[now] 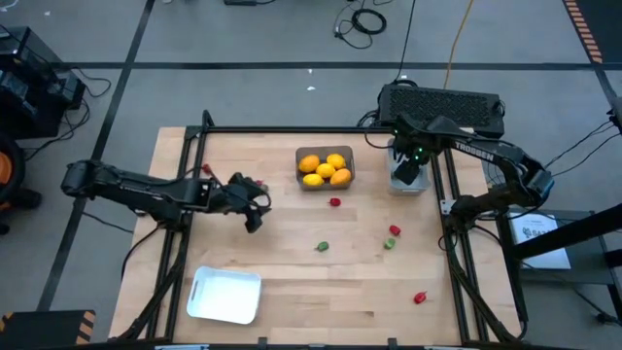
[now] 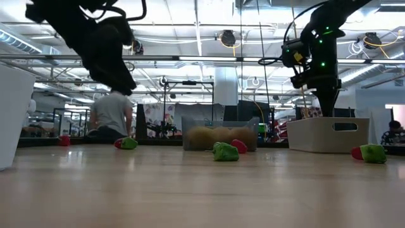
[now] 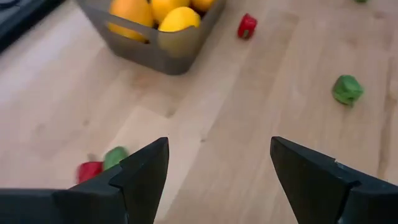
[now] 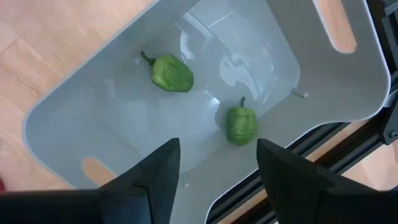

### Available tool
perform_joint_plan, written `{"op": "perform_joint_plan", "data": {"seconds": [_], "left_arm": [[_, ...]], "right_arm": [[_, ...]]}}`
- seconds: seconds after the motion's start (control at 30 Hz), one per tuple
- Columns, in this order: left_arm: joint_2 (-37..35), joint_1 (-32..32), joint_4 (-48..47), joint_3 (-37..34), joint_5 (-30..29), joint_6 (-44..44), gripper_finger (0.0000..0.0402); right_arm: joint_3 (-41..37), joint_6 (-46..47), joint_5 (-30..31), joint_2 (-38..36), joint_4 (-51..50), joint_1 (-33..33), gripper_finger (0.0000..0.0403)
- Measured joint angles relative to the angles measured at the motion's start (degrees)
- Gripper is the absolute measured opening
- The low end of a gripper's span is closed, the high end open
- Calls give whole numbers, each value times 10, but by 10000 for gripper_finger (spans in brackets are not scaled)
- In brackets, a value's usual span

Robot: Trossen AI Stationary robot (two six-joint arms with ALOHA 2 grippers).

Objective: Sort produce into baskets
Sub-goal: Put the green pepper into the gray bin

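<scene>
My left gripper (image 1: pixel 255 212) is open and empty, above the table left of the middle; its fingers show wide apart in the left wrist view (image 3: pixel 219 168). A red piece (image 3: pixel 90 170) and a green piece (image 3: pixel 115 157) lie on the wood beside it. My right gripper (image 1: pixel 409 171) is open and empty over the pale grey bin (image 1: pixel 408 183) at the far right. Two green pieces (image 4: pixel 172 73) (image 4: pixel 240 124) lie on that bin's floor. The dark grey bin (image 1: pixel 325 167) holds several yellow and orange fruits (image 1: pixel 324 169). The white tray (image 1: pixel 224 295) stands at the near left.
Loose pieces lie on the wood: a red one (image 1: pixel 335 202) near the dark bin, a green one (image 1: pixel 322 247) in the middle, a red and green pair (image 1: pixel 391 236) toward the right, and a red one (image 1: pixel 420 297) at the near right. A person (image 2: pixel 111 114) sits beyond the table.
</scene>
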Motion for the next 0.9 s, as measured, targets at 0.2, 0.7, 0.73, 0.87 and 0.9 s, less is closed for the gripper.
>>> {"op": "perform_joint_plan", "data": {"seconds": [0.2, 0.7, 0.73, 0.87, 0.9], "left_arm": [[-13, 23, -107, 47, -56, 7, 288], [97, 136, -61, 49, 55, 325, 288], [109, 143, -62, 49, 56, 333, 288], [153, 178, -63, 50, 79, 347, 288], [164, 187, -65, 55, 97, 347, 288]], "right_arm": [[43, 15, -5, 0, -55, 6, 203], [168, 92, -169, -18, 12, 127, 201], [168, 98, -169, -19, 17, 145, 201], [166, 119, -167, -19, 46, 218, 201], [164, 122, -167, -19, 60, 238, 201]]}}
